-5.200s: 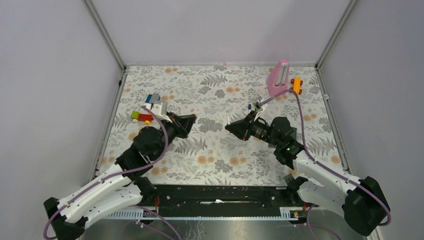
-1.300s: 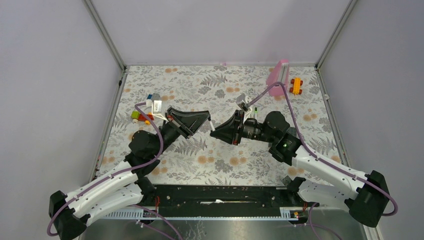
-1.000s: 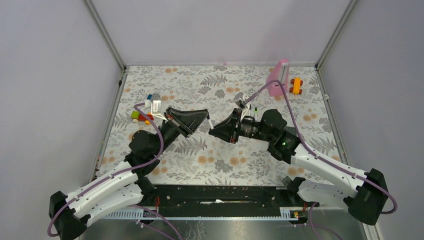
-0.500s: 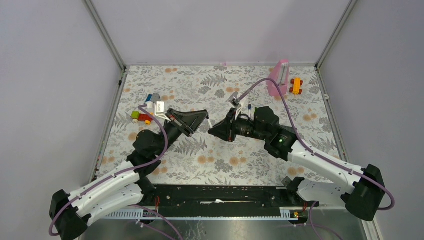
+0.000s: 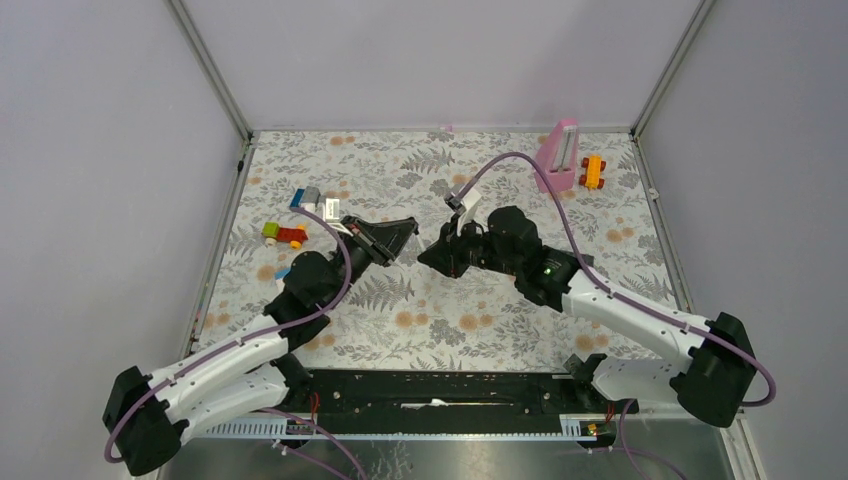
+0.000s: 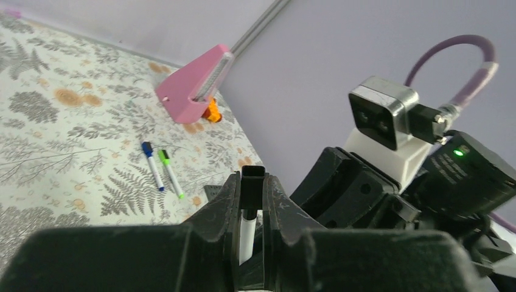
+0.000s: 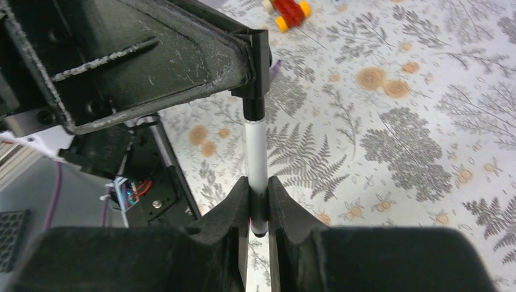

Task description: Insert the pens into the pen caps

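In the left wrist view my left gripper is shut on a black pen cap, whose open end faces away from the camera. My right gripper is shut on a white pen near its rear end. The pen's front end sits inside the black cap, and its white barrel shows below the cap. From above, my left gripper and right gripper meet tip to tip over the mat's middle. Two more pens, one blue-ended and one green-ended, lie side by side on the mat.
A pink holder and an orange brick stand at the back right corner. Coloured toy blocks and a red and yellow toy car lie at the left of the flowered mat. Grey walls enclose the table.
My right arm has swung left and carried the pen up to the left gripper, where its tip now sits in the black cap. The left gripper has moved right about as far.
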